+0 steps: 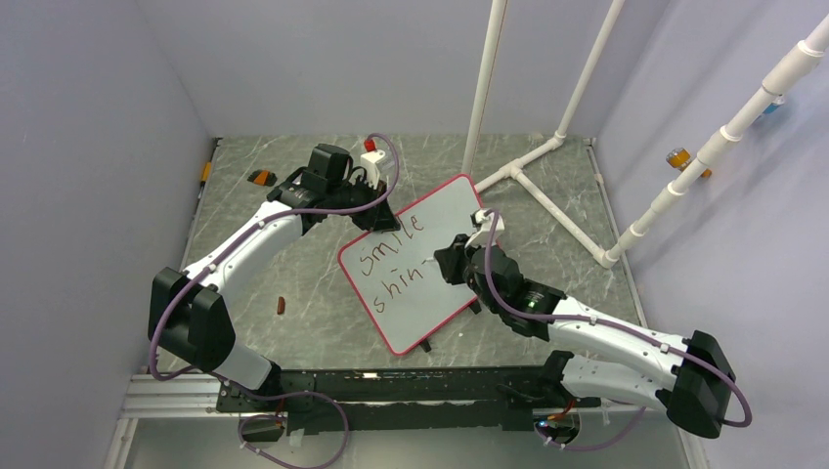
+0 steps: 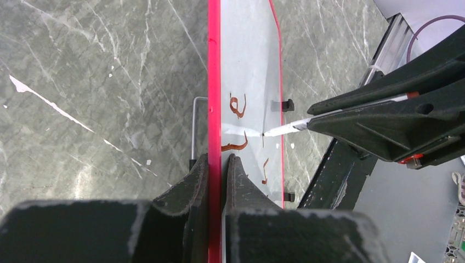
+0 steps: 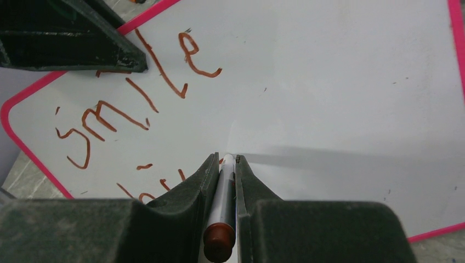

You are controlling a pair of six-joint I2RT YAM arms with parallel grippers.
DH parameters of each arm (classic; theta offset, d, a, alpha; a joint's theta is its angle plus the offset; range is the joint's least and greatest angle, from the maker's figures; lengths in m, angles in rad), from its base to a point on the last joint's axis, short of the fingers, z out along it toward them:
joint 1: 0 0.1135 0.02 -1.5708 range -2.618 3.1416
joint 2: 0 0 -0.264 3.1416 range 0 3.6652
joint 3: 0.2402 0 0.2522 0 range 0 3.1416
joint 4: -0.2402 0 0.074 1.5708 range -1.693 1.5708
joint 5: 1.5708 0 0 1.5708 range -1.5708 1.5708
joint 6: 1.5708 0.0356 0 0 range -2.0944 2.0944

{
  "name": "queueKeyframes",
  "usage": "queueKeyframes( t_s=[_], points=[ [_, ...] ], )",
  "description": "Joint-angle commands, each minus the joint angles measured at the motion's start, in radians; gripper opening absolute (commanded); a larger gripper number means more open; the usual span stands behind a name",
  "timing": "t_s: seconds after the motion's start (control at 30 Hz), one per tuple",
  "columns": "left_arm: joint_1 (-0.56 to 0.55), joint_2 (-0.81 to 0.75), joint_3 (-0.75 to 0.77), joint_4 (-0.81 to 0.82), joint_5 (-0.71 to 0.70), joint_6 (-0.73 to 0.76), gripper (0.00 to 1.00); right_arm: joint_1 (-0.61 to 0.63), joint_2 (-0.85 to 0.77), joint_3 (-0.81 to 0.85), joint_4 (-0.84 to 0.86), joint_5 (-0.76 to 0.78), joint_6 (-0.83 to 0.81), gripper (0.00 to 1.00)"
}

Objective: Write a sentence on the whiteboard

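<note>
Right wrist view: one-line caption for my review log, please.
The right gripper holds a marker with its tip at the whiteboard, partway through the red-brown sentence, just below "smile".

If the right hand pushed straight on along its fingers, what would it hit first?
The whiteboard; the marker in the right hand points its tip at the white surface, seemingly touching.

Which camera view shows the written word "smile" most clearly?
The right wrist view: "smile" is large and readable on the whiteboard. The top external view shows it small; the left wrist view, only edge-on fragments.
</note>
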Motion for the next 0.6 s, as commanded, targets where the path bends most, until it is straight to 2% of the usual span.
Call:
queueKeyframes(
  t_s=[0.0,0.57],
  points=[
    [0.005,-0.04,0.016,0.06,-0.087,0.067,0.0,-0.022,-0.015,0.002,-0.007,0.036,-0.004,0.0],
    [0.003,-0.037,0.018,0.06,-0.086,0.066,0.0,-0.033,0.033,0.05,0.044,-0.036,-0.026,0.0]
  ],
)
